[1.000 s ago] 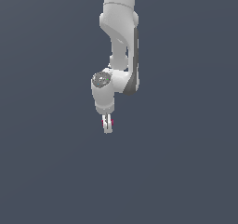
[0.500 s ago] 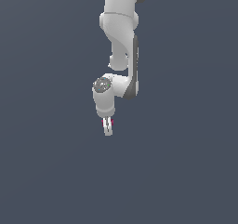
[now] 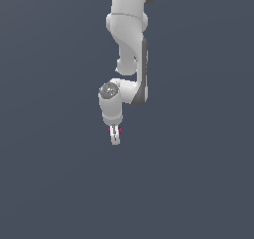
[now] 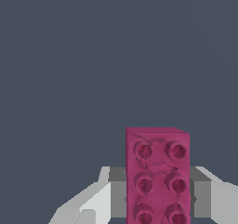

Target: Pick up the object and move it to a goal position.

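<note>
The object (image 4: 157,172) is a magenta-pink rectangular block with round studs on its face, and it fills the space between my fingers in the wrist view. In the exterior view it shows only as a small pink sliver (image 3: 110,130) at the fingertips. My gripper (image 3: 115,136) hangs pointing down below the white arm (image 3: 130,29) and is shut on the block. The grey pads (image 4: 118,190) press on the block's two sides. No goal marker shows in either view.
A plain dark grey-blue surface (image 3: 49,173) fills both views, with no other objects or edges visible.
The arm has folded slightly, and the wrist and gripper have shifted a little down in the exterior view, with the block still held.
</note>
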Controlling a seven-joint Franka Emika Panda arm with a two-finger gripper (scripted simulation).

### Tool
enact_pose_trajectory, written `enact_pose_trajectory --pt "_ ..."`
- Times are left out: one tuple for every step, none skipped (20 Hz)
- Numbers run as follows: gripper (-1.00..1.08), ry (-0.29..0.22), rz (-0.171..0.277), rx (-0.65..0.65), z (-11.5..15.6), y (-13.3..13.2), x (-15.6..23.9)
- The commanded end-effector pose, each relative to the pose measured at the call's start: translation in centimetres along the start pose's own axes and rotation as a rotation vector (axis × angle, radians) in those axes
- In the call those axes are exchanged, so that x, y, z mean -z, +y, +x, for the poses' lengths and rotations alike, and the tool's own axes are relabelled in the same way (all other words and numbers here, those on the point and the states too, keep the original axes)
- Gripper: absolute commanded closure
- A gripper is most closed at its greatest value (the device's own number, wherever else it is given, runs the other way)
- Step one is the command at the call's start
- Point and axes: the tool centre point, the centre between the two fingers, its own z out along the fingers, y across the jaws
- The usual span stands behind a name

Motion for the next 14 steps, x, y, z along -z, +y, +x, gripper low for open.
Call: enact_pose_trajectory --pt "1.08 0.002 0.003 0.004 0.0 -0.2 0.1" --pt "1.08 0.004 0.006 0.009 0.0 -0.3 0.2" --pt "1.08 0.008 0.01 0.016 0.0 -0.6 0.4" --pt "1.08 0.012 0.016 0.026 0.1 -1.0 0.7" --pt "1.08 0.017 0.023 0.037 0.1 -1.4 1.0" --pt "1.08 0.024 0.032 0.051 0.1 -1.9 1.3" --pt "1.08 0.031 0.042 0.067 0.1 -2.5 1.7" --pt "1.08 0.04 0.053 0.085 0.1 -3.1 2.2" --pt "1.08 0.049 0.066 0.106 0.1 -3.9 2.8" --pt "1.08 0.06 0.08 0.128 0.0 -4.7 3.4" --pt "1.08 0.072 0.096 0.154 -0.1 -5.6 4.2" --pt "1.08 0.085 0.114 0.182 -0.2 -6.6 5.0" --pt "1.08 0.099 0.133 0.214 -0.4 -7.7 5.9" --pt "1.08 0.115 0.155 0.248 -0.7 -8.8 7.0"
